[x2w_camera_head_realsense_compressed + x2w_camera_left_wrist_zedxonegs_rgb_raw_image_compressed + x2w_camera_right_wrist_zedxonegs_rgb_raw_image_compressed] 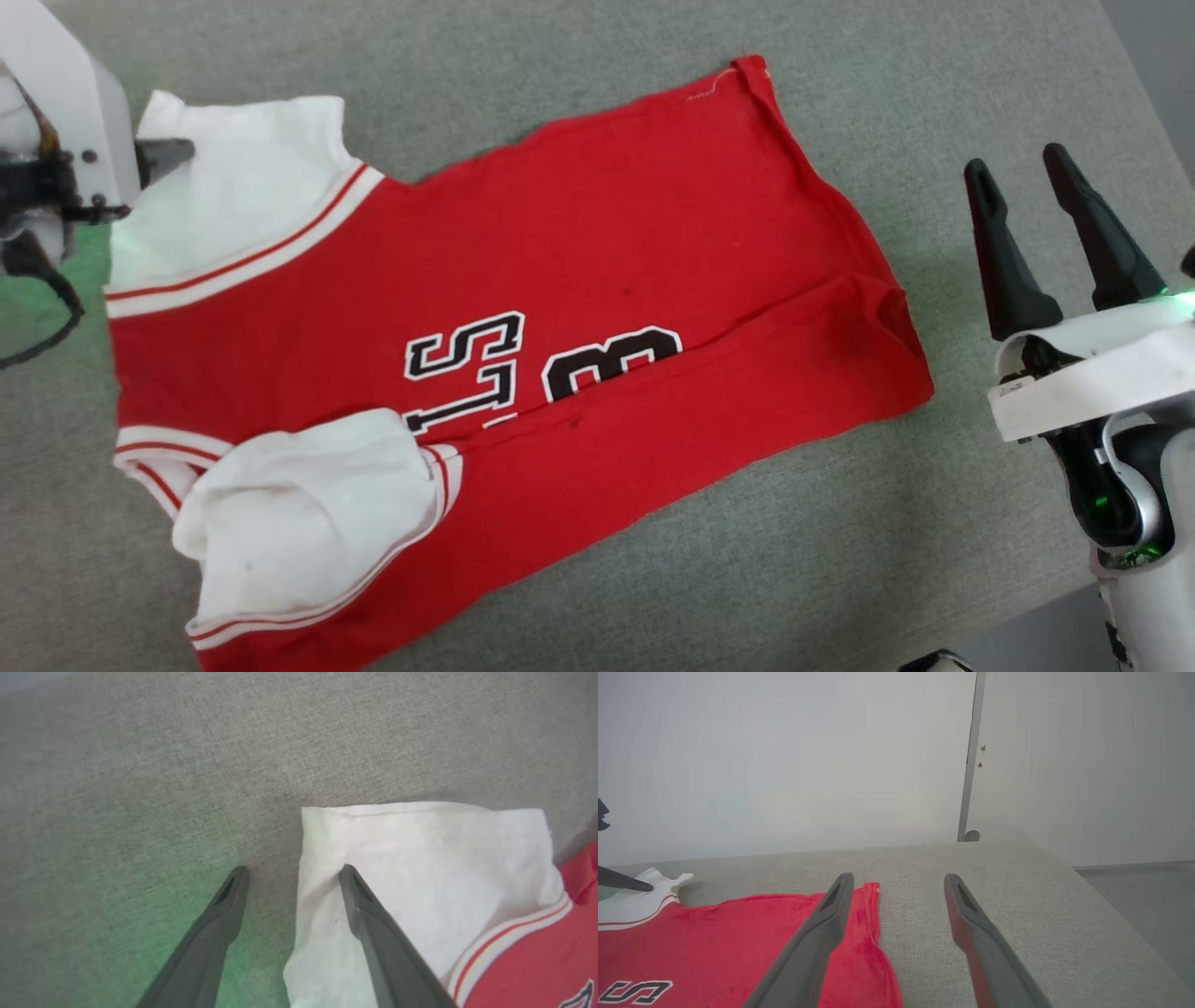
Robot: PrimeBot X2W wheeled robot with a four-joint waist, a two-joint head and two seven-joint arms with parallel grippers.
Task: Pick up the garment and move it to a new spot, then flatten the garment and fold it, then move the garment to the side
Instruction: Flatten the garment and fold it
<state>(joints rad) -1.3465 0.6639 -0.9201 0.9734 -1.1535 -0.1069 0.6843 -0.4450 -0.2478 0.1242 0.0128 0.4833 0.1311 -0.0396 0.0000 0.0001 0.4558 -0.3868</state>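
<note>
Bare lab or test room here, wide grey cloth-topped table [1017, 891] up front, plain white wall [784, 765] at twelve o'clock behind it, pale door edge [969, 765] at one o'clock, smooth grey floor [1134, 882] down at three o'clock.

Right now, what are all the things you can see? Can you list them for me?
shirt: one, red with white sleeves and black letters, lying on the table with one side folded over
table: one, grey and cloth-covered, under the shirt
wall: one, pale, behind the table
left gripper: one, dark fingers, open, at the edge of a white sleeve
right gripper: one, dark fingers, open, to the right of the shirt and apart from it
</note>
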